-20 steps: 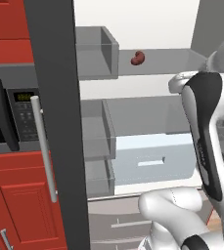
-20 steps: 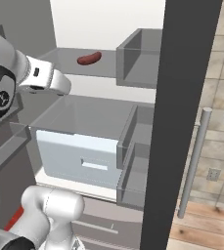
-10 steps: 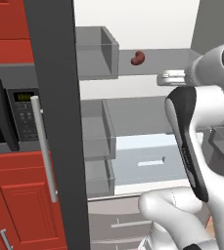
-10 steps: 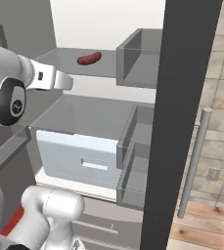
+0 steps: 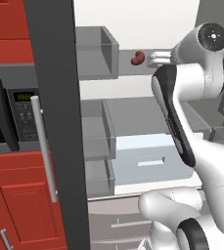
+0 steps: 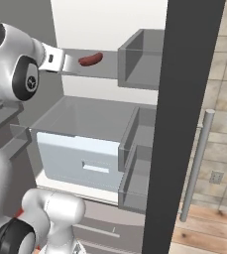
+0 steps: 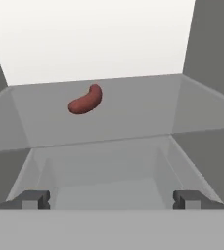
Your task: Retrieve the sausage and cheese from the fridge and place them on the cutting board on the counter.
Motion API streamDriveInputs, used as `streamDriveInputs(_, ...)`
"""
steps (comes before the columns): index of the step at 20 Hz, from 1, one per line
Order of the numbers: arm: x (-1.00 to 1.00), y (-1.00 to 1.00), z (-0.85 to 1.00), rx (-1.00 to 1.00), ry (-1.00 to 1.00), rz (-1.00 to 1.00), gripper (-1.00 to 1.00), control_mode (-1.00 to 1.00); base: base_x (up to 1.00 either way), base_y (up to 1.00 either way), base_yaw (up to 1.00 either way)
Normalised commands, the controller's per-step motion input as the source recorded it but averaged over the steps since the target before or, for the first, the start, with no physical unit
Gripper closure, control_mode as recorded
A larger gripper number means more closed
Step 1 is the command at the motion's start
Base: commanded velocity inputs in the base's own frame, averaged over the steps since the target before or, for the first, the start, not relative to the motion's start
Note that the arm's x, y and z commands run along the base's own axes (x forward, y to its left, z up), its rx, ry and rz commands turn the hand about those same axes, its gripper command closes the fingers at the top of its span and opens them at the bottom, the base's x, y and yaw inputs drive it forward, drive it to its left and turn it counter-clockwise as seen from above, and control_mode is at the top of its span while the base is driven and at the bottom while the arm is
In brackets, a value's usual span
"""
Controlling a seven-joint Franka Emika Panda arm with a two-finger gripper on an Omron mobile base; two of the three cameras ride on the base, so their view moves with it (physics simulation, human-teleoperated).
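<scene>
The fridge (image 5: 52,97) stands open, its dark door edges framing the inside. A curved reddish-brown sausage (image 5: 137,58) lies on the upper grey shelf, also seen as the sausage (image 6: 90,59) and the sausage (image 7: 86,100). My gripper (image 7: 111,200) is open with nothing between its fingertips, level with that shelf and a short way from the link. From the base, the gripper (image 5: 156,58) is just right of the sausage, and the gripper (image 6: 68,63) is just left of it. The cheese, the cutting board and the counter are out of view.
A grey door bin (image 5: 96,53) hangs at shelf height, another bin (image 6: 140,59) on the opposite door. Below the shelf sits a pale drawer (image 5: 147,156). A microwave (image 5: 15,112) in red cabinets is at the left. Bar handles (image 6: 197,163) run down the doors.
The arm has swung up and carried the hand to the upper shelf, closing in on the sausage. The jaws stayed open.
</scene>
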Motion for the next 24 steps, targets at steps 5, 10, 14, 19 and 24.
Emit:
streamDriveInputs(5, 0.8, 0.1, -0.16, 0.0, 0.0, 0.0, -1.0, -1.0, 0.0, 0.0, 0.0)
streamDriveInputs(10, 0.67, 0.05, 0.0, 0.01, 0.0, 0.0, -1.0, -1.0, 0.0, 0.0, 0.0)
streamDriveInputs(14, 0.57, 0.0, 0.0, 0.04, 0.01, -0.04, -1.0, -1.0, 0.0, 0.0, 0.0)
streamDriveInputs(19, 0.54, 0.02, -0.01, 0.0, 0.03, -0.07, -1.0, -1.0, 0.0, 0.0, 0.0)
streamDriveInputs(24, 0.5, 0.07, 0.0, 0.0, 0.04, -0.07, -1.0, -1.0, 0.0, 0.0, 0.0)
